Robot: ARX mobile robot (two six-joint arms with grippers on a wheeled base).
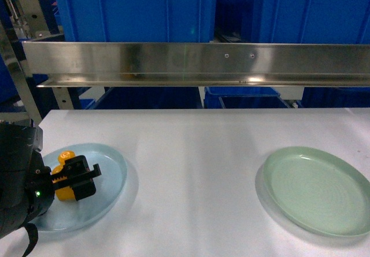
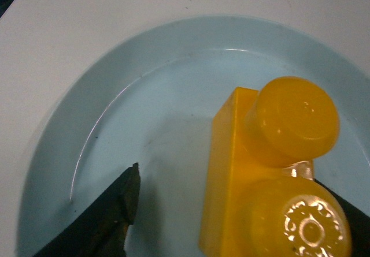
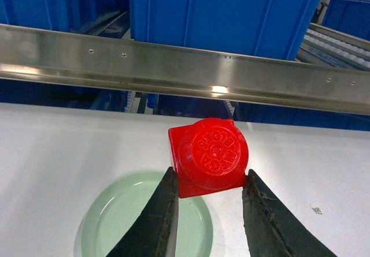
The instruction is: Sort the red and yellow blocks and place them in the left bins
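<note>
Yellow block (image 2: 272,176) on pale blue plate (image 1: 110,170), near-left on counter (image 1: 196,153); left end effector (image 1: 74,178) apart, straddling it. Red block (image 3: 208,157) clamped in right end effector (image 3: 209,196), raised over green plate (image 3: 115,222). Both look light, rigid, glossy, slippery: pinch flat sides below studs.

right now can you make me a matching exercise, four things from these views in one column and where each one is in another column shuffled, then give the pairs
Things:
1. yellow block
2. red block
3. green plate
4. blue bins

Places:
A. bare, on the right of the table
B. behind the steel rail, beyond the table
C. between the right gripper's fingers, above the table
D. on the pale blue plate, between the left gripper's fingers

Pairs: 1-D, 2-C, 3-A, 4-B
</note>
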